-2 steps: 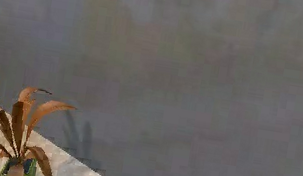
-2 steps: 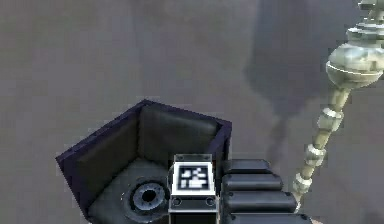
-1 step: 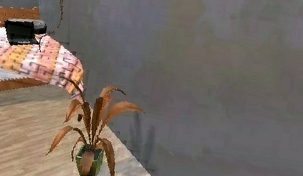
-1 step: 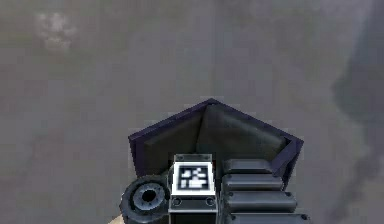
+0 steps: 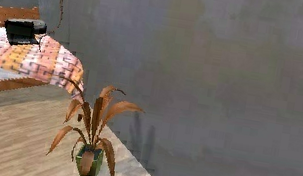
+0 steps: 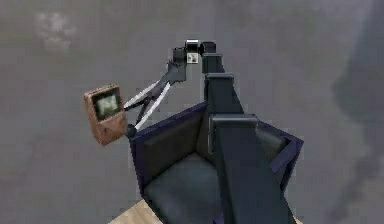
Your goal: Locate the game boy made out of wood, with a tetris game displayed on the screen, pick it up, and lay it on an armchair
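In the arm side view the wooden game boy [image 6: 103,115], a brown box with a small greenish screen, hangs at the far end of my gripper [image 6: 126,118], clear of every surface, with grey wall behind it. The gripper holds it. The thin fingers [image 6: 150,98] slant down and left from the gripper's dark body beside the white marker squares [image 6: 190,57]. Under the dark arm bar [image 6: 232,130] stands a dark blue armchair [image 6: 170,165]. The game boy is just left of the armchair's left side, at about the height of its back.
In the forward view a bed [image 5: 11,64] with an orange patterned blanket stands at the left, with a dark boxy object [image 5: 24,30] on it. A potted plant [image 5: 94,133] with brown leaves stands on the wooden floor [image 5: 9,144] beside a grey wall [image 5: 232,79].
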